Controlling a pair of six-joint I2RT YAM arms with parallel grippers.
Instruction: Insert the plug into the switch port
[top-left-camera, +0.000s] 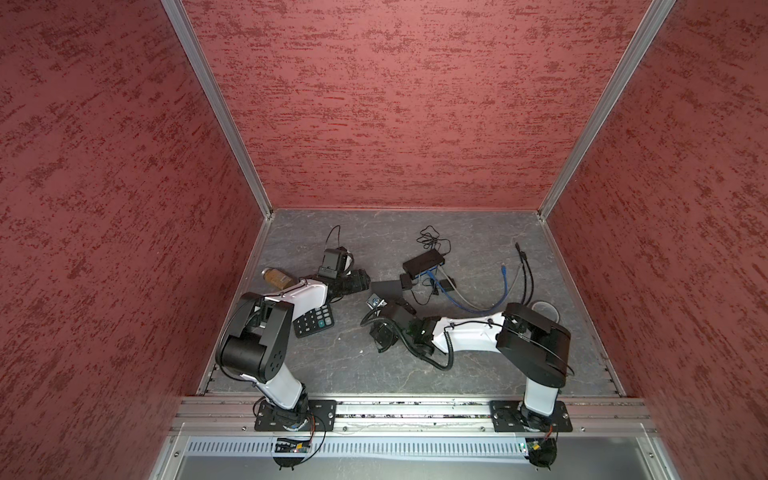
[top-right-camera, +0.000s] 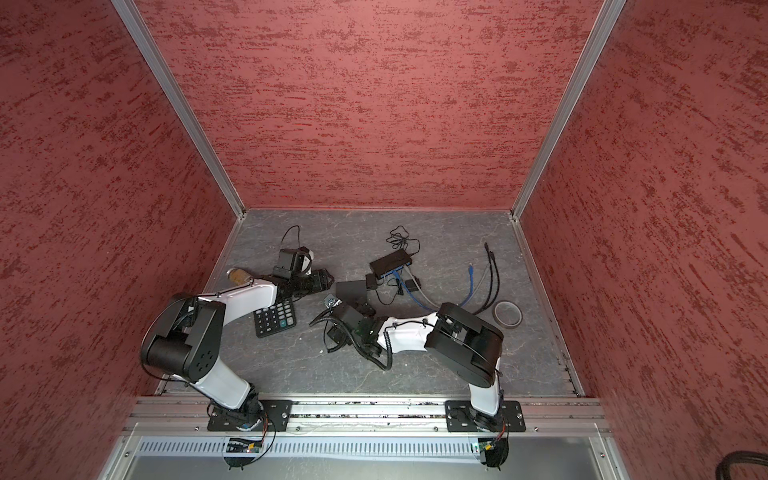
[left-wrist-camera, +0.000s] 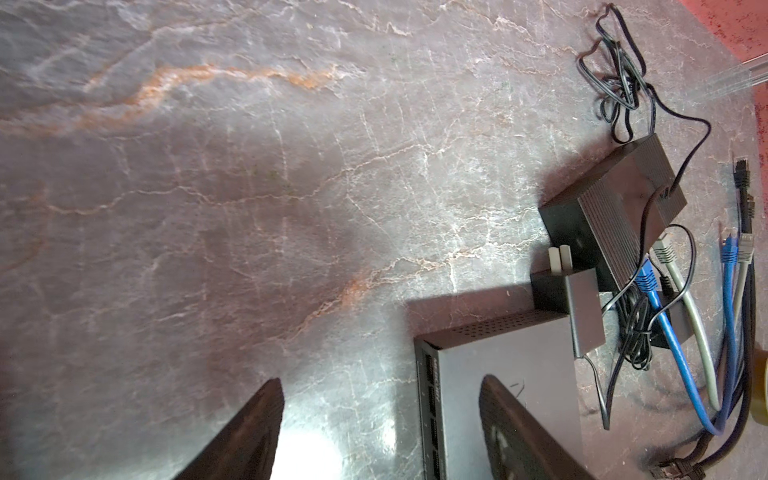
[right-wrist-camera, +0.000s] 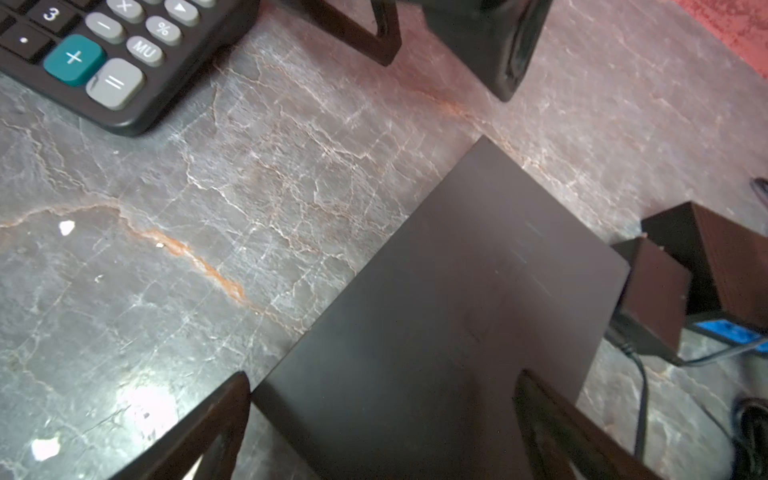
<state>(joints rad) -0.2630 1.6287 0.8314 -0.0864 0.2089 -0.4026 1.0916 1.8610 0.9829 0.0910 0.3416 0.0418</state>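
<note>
A flat black switch (left-wrist-camera: 511, 365) lies mid-table, its row of ports (left-wrist-camera: 432, 399) facing the left side; it also appears in both top views (top-left-camera: 388, 286) (top-right-camera: 351, 289). My left gripper (left-wrist-camera: 380, 382) is open, with one finger (left-wrist-camera: 519, 436) above the switch's top and the other over bare table. My right gripper (right-wrist-camera: 382, 374) is open above the same switch (right-wrist-camera: 457, 282), nothing held. Loose plug ends, blue (left-wrist-camera: 729, 249), grey (left-wrist-camera: 747, 245) and black (left-wrist-camera: 742, 174), lie on the table at the right, apart from both grippers.
A second black switch (top-left-camera: 424, 262) farther back has blue (left-wrist-camera: 646, 278) and grey (left-wrist-camera: 665, 249) cables plugged in, and a power adapter (left-wrist-camera: 575, 303) beside it. A calculator (top-left-camera: 313, 322), a jar (top-left-camera: 277, 277) and a tape roll (top-right-camera: 507, 313) lie around.
</note>
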